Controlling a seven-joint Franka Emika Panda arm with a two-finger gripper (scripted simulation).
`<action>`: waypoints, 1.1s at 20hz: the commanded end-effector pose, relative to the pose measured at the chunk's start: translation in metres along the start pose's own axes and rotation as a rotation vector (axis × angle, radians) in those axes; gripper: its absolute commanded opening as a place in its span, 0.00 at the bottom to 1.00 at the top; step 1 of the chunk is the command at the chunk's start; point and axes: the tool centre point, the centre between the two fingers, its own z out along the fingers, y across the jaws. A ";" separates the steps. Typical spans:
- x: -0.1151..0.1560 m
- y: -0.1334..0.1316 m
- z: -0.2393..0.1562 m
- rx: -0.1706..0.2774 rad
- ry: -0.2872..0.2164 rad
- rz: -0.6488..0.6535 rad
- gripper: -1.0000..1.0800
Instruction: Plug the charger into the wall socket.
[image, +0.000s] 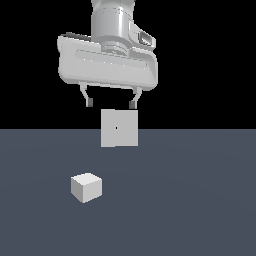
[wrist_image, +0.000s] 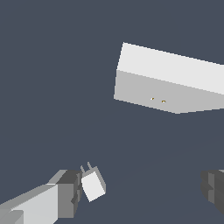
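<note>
Gripper (image: 110, 104): held in the upper centre of the exterior view, fingers spread wide, nothing gripped.
Charger (image: 86, 187): seen resting on the grey floor (image: 200, 200), lower left of centre, well apart from the fingers.
Wall socket (image: 119, 128): upright at frame centre, behind the charger.
</note>
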 end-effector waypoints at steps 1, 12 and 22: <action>-0.011 -0.012 0.014 0.007 -0.003 -0.081 0.96; -0.058 -0.047 0.065 0.030 -0.015 -0.377 0.96; -0.078 -0.055 0.085 0.038 -0.019 -0.485 0.96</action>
